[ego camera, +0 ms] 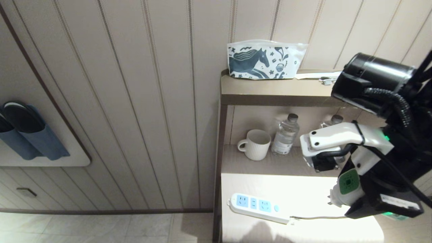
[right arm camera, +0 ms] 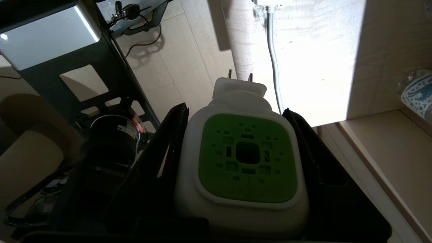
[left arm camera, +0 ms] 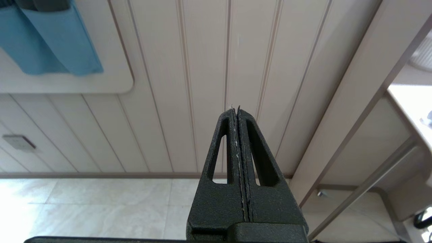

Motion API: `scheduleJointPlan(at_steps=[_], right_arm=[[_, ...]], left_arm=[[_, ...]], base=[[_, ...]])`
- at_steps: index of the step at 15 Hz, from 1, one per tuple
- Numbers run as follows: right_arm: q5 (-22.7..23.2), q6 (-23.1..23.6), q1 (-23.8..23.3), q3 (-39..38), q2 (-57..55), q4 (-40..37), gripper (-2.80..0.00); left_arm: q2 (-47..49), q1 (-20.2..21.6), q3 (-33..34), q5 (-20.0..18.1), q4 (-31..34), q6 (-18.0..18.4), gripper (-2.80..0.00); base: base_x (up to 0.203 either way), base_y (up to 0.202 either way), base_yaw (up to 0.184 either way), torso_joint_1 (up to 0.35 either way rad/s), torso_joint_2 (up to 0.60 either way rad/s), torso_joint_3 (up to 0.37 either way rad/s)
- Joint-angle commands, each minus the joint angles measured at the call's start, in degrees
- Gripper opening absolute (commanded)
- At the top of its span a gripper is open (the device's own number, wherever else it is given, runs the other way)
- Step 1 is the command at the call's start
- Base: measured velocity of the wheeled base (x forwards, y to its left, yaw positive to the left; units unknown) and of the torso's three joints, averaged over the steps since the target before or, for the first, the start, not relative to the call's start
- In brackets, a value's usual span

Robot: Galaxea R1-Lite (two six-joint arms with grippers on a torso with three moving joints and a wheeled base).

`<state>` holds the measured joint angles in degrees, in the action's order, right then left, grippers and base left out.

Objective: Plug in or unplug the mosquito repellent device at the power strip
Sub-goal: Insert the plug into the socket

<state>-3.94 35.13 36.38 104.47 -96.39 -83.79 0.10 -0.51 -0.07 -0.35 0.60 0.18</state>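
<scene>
Presently, starting at our left, we note the left gripper (left arm camera: 238, 113) parked off to the side facing the panelled wall (ego camera: 141, 101), its fingers pressed together on nothing; it plays no part.

Moving rightward in the head view, the power strip (ego camera: 256, 206) lies flat on the bright lower surface of the wooden shelf unit (ego camera: 270, 92), sockets facing up and all unoccupied, with its thin white cord (ego camera: 314, 217) trailing toward our right. On the ledge behind it stand a white ribbed mug (ego camera: 255, 144) and a clear water bottle (ego camera: 286, 134); a horse-print pouch (ego camera: 265, 60) sits on top.

Furthest right, the right gripper (ego camera: 349, 199) is clamped on the mosquito repellent device (right arm camera: 244, 162), one finger on each flank of its white head. The device hangs above the surface, apart from the strip and to its right, prongs (right arm camera: 239, 75) pointing away from the wrist.

We judge the step in hand to be carrying the device to a socket. To do it well, we should bring the prongs square over a socket, match their orientation to the slots, then press straight down without tilting, keeping clear of the cord.
</scene>
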Motion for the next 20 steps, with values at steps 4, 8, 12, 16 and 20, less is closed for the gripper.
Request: scheduleJointPlan(at_steps=[4, 8, 12, 16, 20], right_arm=[[0.0, 0.2, -1.0, 0.6, -5.1, 1.8, -2.80], [0.1, 0.2, -1.8, 0.4, -7.0, 2.9, -2.80], [0.2, 0.2, -1.7, 0.5, -9.4, 3.0, -2.80], [0.0, 0.0, -1.6, -1.8, -13.0, 9.7, -2.80], [0.0, 0.0, -1.6, -2.0, -18.3, 14.4, -2.80]], left_arm=[[0.1, 0.1, 0.1, 0.0, 0.0, 0.0, -2.80], [0.1, 0.0, -0.1, 0.0, 0.0, 0.0, -2.80], [0.1, 0.0, 0.1, -0.1, 0.0, 0.0, -2.80], [0.1, 0.0, 0.1, -0.1, 0.0, 0.0, -2.80], [0.1, 0.1, -0.1, 0.0, 0.0, 0.0, -2.80]], base=[[0.000, 0.000, 0.000, 0.247, -0.51, -0.272], [0.000, 0.000, 0.000, 0.179, -0.37, -0.188], [0.000, 0.000, 0.000, 0.061, -0.12, -0.055], [0.000, 0.000, 0.000, 0.000, 0.00, 0.000], [0.000, 0.000, 0.000, 0.000, 0.00, 0.000]])
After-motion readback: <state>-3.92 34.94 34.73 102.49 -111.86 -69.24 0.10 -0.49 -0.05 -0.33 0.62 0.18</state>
